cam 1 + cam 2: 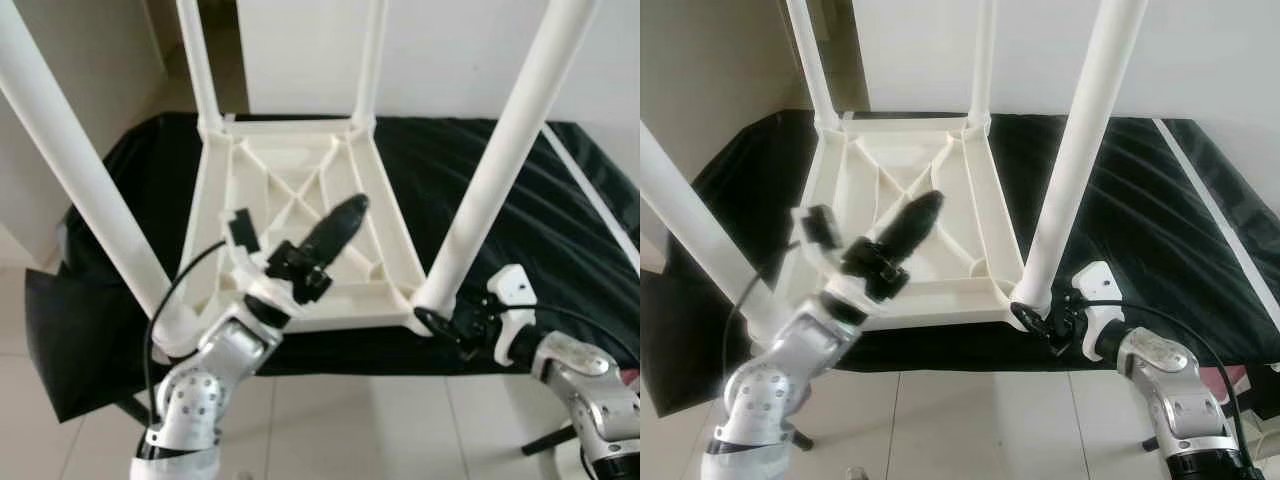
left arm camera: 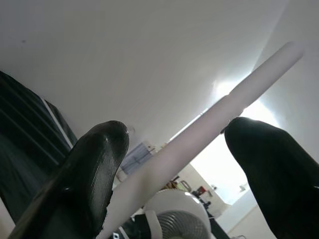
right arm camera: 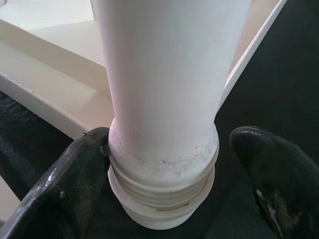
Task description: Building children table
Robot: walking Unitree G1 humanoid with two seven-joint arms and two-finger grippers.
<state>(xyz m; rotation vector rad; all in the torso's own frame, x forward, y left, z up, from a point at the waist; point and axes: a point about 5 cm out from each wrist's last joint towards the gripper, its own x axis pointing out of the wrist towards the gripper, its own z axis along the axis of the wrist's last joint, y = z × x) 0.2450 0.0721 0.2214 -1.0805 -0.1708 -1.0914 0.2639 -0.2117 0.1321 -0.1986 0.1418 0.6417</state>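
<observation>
Threads at the foot of the near right table leg (image 3: 164,114), upright on the upturned white tabletop (image 1: 300,200), lie between our right gripper (image 3: 164,194) wide fingers, while our left gripper (image 1: 325,240) hovers open over the underside.

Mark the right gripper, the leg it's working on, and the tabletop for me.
right gripper (image 3: 164,164), right wrist view, midway between its fingertips
near right leg (image 1: 500,165), left eye view, mid shaft
upturned tabletop (image 1: 400,240), left eye view, right edge rail
</observation>
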